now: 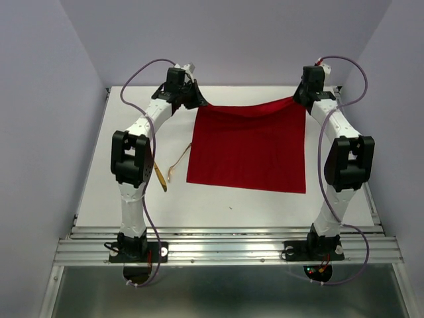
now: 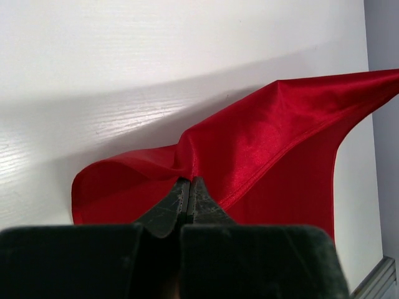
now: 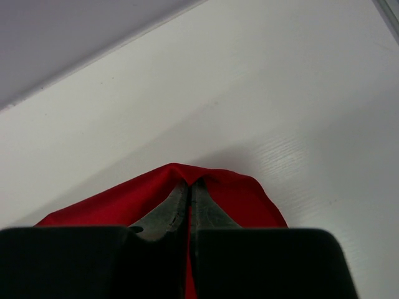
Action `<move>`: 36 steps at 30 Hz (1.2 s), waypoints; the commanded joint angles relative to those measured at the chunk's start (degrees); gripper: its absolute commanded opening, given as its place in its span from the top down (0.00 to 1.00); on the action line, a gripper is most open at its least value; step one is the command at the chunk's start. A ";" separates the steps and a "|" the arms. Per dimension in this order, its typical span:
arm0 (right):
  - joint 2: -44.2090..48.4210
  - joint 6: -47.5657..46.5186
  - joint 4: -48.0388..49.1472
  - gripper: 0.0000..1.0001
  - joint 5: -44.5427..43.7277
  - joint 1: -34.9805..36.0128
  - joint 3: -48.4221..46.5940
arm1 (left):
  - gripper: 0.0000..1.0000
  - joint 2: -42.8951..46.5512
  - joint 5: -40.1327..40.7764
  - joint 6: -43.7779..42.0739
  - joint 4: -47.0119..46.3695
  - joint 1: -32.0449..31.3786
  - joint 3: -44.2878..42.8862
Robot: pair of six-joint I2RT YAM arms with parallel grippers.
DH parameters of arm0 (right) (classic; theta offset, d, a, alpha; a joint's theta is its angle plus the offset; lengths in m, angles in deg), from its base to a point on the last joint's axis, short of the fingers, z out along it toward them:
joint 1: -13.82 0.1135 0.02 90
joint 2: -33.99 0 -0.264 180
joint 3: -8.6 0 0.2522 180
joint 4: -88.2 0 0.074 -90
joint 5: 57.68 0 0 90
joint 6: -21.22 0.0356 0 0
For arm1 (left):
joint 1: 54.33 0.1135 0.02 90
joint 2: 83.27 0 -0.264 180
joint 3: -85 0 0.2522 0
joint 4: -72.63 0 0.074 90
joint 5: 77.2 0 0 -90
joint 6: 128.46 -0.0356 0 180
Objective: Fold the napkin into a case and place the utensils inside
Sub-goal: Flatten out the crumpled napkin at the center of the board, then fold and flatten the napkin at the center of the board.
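Top view: napkin (image 1: 248, 149) lies spread on desk (image 1: 265, 199), far edge raised between L gripper (image 1: 197, 101) and R gripper (image 1: 297, 99); gold knife (image 1: 161, 177) and fork (image 1: 177, 161) lie just left of it, seen in this view only. Wrist views show the jaws: both fully closed, each pinching a far corner of the cloth.

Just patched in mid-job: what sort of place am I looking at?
Probably a robot test booth: white tabletop, plain pale lilac enclosure walls, silver aluminium rail holding the arm bases.
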 commanded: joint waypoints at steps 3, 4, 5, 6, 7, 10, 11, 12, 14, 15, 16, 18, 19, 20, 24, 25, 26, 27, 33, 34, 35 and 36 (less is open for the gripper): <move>0.12 -1.32 0.29 0.99 4.37 -0.15 -4.99 | 1.00 -0.63 -2.21 -0.12 -1.60 0.51 -4.02; 0.99 -1.67 -0.06 0.99 4.20 -0.15 -4.21 | 1.00 -0.54 -2.74 -0.29 -1.60 0.60 -3.93; 1.52 -1.67 -0.24 0.99 4.20 -0.15 -3.50 | 1.00 -0.28 -2.83 -0.30 -1.51 0.51 -3.50; 2.22 -1.76 -0.50 0.99 4.20 -0.15 -2.54 | 1.00 -0.02 -3.01 -0.38 -1.33 0.51 -3.32; 3.97 -1.76 -0.51 0.99 4.11 -0.15 -0.27 | 1.00 0.51 -3.18 -0.73 -0.90 0.60 -3.14; 7.49 -1.59 -1.56 0.99 3.67 -0.67 3.17 | 1.00 1.83 -2.49 -1.61 0.51 0.51 -2.09; 8.29 -1.33 -2.17 0.99 3.50 -0.68 5.01 | 1.00 2.79 -2.39 -2.22 1.56 0.60 -1.83; 9.86 -0.98 -2.96 0.99 4.02 -1.20 7.12 | 1.00 4.10 -2.31 -2.40 2.70 0.51 -1.48; 11.44 -0.88 -3.93 0.99 4.29 -1.20 8.97 | 1.00 6.03 -2.13 -2.93 3.23 0.60 1.23; 12.24 -0.71 -5.24 0.99 4.29 -1.20 9.94 | 1.00 7.18 -1.52 -3.19 3.41 0.51 2.56; 14.08 -0.45 -6.38 0.99 4.72 -1.73 11.95 | 1.00 9.19 -1.08 -3.89 4.11 0.51 4.83; 16.28 -0.18 -6.83 0.99 5.08 -1.73 14.68 | 1.00 11.23 -0.38 -4.43 4.47 0.51 7.65; 17.34 0.08 -7.09 0.99 4.90 -1.73 15.83 | 1.00 13.24 -0.37 -4.51 4.21 0.51 9.15; 19.43 0.43 -7.53 0.99 5.25 -1.73 18.28 | 1.00 14.13 -0.37 -4.51 4.03 0.60 12.47; 24.01 2.19 -8.59 0.99 7.27 -1.73 23.47 | 1.00 18.70 -0.99 -4.08 2.19 0.34 20.21; 24.90 2.37 -8.59 0.99 7.62 -1.73 24.53 | 1.00 19.49 -0.99 -4.08 1.92 0.25 21.37; 25.77 2.46 -8.59 0.99 7.89 -1.73 25.67 | 1.00 21.41 -0.73 -4.16 1.48 0.08 22.68; 26.74 2.63 -8.68 0.99 8.24 -1.73 26.73 | 1.00 22.47 -0.38 -4.16 1.22 0.07 25.13; 33.60 3.69 -10.00 0.99 11.66 -1.73 34.46 | 1.00 28.63 0.60 -3.64 -0.71 -0.10 34.99; 34.39 3.86 -10.17 0.99 12.02 -1.73 35.34 | 1.00 29.25 0.33 -3.46 -1.07 -0.19 35.96; 36.05 4.04 -10.61 0.99 12.37 -1.73 37.09 | 1.00 30.21 0.16 -3.37 -1.50 -0.36 36.93; 36.94 4.04 -11.22 0.99 12.63 -1.73 37.98 | 1.00 30.83 0.16 -3.11 -1.77 -0.63 38.33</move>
